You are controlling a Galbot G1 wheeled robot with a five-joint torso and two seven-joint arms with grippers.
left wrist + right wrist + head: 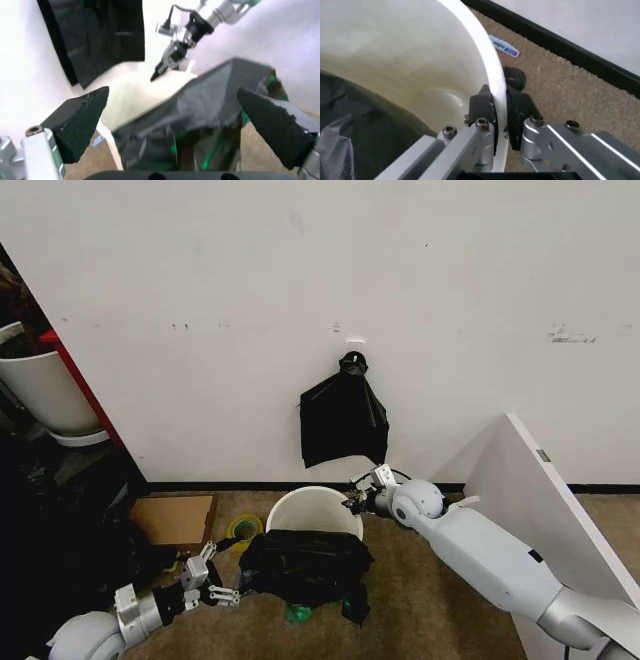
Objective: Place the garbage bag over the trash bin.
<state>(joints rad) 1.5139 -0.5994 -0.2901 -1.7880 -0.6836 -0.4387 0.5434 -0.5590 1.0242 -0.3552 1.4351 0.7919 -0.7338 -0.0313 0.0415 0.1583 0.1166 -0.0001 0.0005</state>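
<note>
1. Glossy crinkled black plastic garbage bag (305,565) drapes over the near rim of the round white plastic trash bin (312,507), so it could slide off
2. Right claw (500,112) pinches the bin's far rim; tugging could tip the bin
3. Left claw (212,580), spread beside the bin's near side, may snag the bag

The garbage bag (305,565) is lying over the near rim of the trash bin (312,509), which is standing on the floor (420,600) before the wall (300,280).

White round trash bin (312,512) stands upright on the carpet against the wall, pale greenish inside. The glossy, crinkled black garbage bag (305,565) lies heaped over the bin's near rim, spilling down its front.
</note>
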